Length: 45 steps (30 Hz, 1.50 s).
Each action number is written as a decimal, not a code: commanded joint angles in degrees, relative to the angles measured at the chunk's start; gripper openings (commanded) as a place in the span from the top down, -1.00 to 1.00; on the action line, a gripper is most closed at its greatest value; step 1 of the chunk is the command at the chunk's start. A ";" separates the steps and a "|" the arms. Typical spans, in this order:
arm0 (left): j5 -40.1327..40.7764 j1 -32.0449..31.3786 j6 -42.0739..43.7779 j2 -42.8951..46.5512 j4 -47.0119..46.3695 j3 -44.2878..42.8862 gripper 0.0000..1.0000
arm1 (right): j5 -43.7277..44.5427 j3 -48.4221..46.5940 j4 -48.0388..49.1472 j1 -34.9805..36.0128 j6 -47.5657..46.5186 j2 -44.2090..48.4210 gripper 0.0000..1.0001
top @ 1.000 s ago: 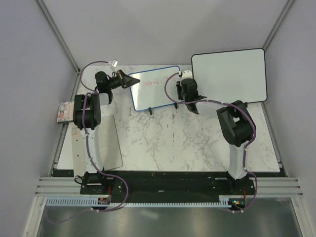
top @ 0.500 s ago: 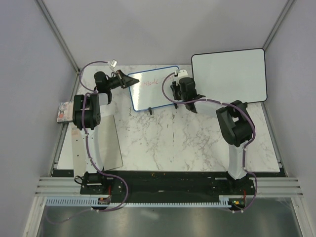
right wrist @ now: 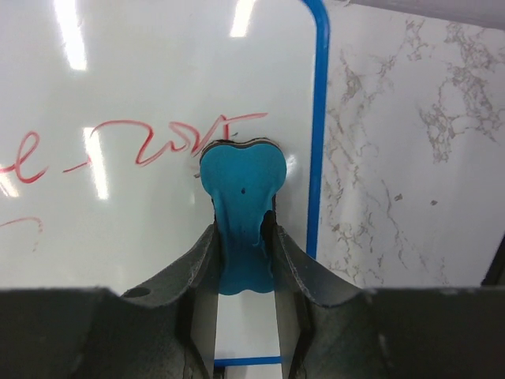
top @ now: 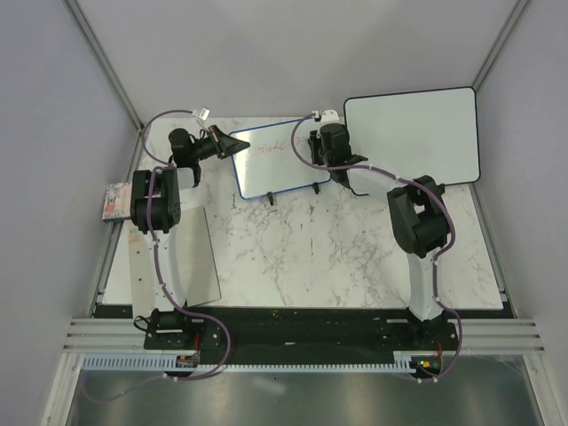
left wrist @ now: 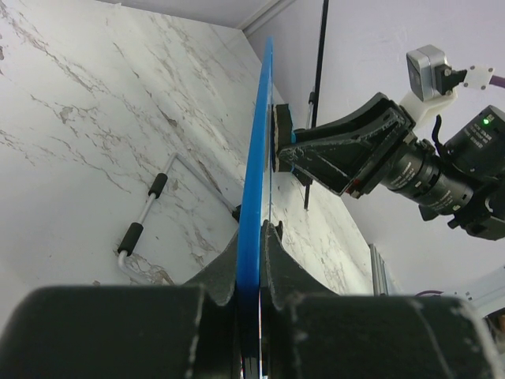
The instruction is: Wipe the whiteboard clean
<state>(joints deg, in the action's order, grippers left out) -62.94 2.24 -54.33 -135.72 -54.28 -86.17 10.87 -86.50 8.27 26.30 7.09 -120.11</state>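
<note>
The whiteboard (top: 277, 164), thin blue frame and rounded corners, stands at the far middle of the marble table (top: 337, 257), raised on its wire stand (left wrist: 142, 225), with its long axis running left to right and its right end slightly farther away. Red handwriting (right wrist: 158, 138) crosses the upper part of the board; it is cursive and cannot be read, and no brand or label is visible on the frame. A blue eraser (right wrist: 241, 193) is pressed flat against the board just beside the right frame edge, its tip touching the right end of the red stroke. The right gripper (right wrist: 241, 237) has its fingers closed on the eraser's stem. The left gripper (left wrist: 251, 245) is clamped on the board's left edge, one finger on each face, and appears to brace it. The rest of the writing lies to the left of the eraser along the long axis, so the coming wipe probably has to travel leftward, toward the left gripper. The right arm carries the tool and is the nearer one to the marks. A larger black-framed board (top: 413, 138) stands just beside the right arm, on the far right.
</note>
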 commanded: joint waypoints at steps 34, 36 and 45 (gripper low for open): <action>-0.08 -0.22 11.52 -0.25 2.25 0.48 0.97 | -3.76 -15.89 -7.92 10.25 -1.12 -11.01 1.00; -0.08 -0.31 11.44 -0.33 2.25 0.39 0.96 | -3.58 -17.29 -8.10 11.13 -0.68 -11.72 1.00; -0.26 -0.39 11.43 -0.33 2.34 0.39 0.96 | -3.14 -24.58 -11.96 15.79 -0.59 -17.08 1.00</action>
<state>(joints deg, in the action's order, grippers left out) -63.02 2.26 -53.95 -135.70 -52.77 -86.17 12.10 -107.68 -0.05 38.15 5.10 -131.33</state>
